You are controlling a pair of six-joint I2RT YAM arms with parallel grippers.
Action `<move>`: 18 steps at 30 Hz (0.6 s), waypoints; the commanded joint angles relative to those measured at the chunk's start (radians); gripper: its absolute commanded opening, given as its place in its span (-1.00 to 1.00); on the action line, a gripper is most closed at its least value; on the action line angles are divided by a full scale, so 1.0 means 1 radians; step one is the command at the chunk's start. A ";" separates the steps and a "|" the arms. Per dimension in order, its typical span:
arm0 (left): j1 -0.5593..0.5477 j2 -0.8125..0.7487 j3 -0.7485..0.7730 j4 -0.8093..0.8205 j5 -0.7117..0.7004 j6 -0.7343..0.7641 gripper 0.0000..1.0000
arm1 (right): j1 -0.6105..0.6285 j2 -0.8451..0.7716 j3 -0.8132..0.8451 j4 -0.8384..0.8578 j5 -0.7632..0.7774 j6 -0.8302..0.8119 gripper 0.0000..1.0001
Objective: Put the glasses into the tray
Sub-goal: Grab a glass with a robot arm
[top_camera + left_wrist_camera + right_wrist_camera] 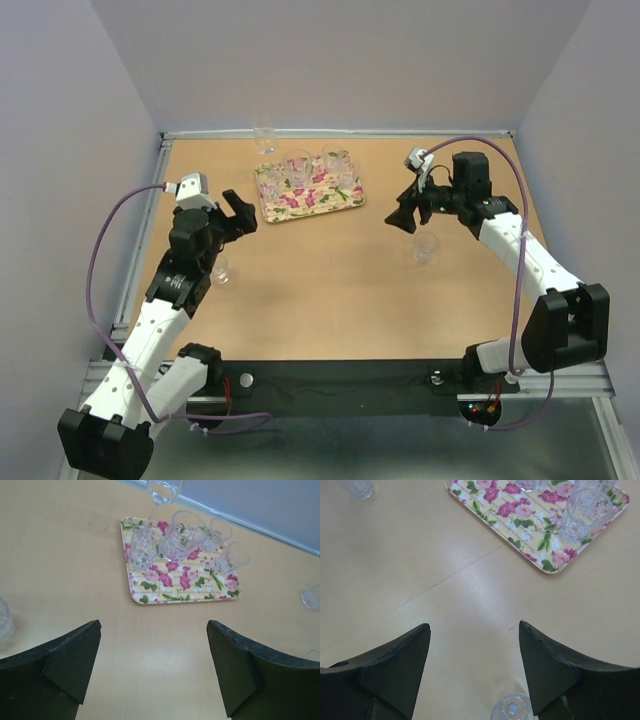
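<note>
– Grippers first: our left gripper (243,211) hangs spread wide with nothing between its fingers, and our right gripper (399,216) is a little narrower and just as bare.

– And the glasses (175,540)?

– We count four crowded on the far half of the tray (172,594). Three more stand on the surface (320,300): the near tumbler (426,246) just beside our right gripper, the left tumbler (220,268) close to our left arm, and the far tumbler (264,135) behind the tray.

– What worries us?

– The near tumbler sits off-centre. If we drop straight down, one finger could catch its rim and tip it. On the tray, a new glass set too far back could knock the cluster. The bare near half looks safer.

– Which view tells us that?

– Only the right wrist view shows that tumbler's mouth low beside the right-hand finger, mostly in the gap. The top view alone shows all three strays at once. The left wrist view cuts two of them off at its edges.
</note>
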State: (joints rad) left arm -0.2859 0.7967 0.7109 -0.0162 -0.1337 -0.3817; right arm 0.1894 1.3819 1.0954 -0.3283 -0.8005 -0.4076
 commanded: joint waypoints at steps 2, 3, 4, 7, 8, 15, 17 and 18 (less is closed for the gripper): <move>0.007 -0.001 0.007 -0.128 -0.015 -0.149 0.97 | -0.007 -0.040 -0.034 0.117 -0.032 0.046 0.53; 0.007 0.001 0.010 -0.148 -0.023 -0.163 0.97 | -0.007 -0.040 -0.035 0.120 -0.031 0.050 0.53; 0.008 0.004 0.013 -0.166 -0.032 -0.174 0.97 | -0.008 -0.038 -0.038 0.123 -0.032 0.053 0.53; 0.007 0.009 0.025 -0.235 -0.079 -0.221 0.97 | -0.008 -0.044 -0.042 0.130 -0.029 0.058 0.53; 0.007 0.012 0.027 -0.252 -0.087 -0.232 0.97 | -0.008 -0.044 -0.043 0.130 -0.029 0.058 0.53; 0.007 0.061 0.045 -0.350 -0.099 -0.278 0.96 | -0.010 -0.044 -0.051 0.140 -0.023 0.059 0.56; 0.008 0.076 0.047 -0.363 -0.099 -0.281 0.94 | -0.010 -0.044 -0.052 0.138 -0.023 0.059 0.57; 0.007 0.082 0.047 -0.372 -0.101 -0.284 0.94 | -0.010 -0.041 -0.051 0.140 -0.022 0.059 0.57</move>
State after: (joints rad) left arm -0.2840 0.8642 0.7136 -0.3401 -0.2108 -0.6342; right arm 0.1883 1.3701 1.0512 -0.2443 -0.8093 -0.3588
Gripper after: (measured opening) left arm 0.972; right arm 0.780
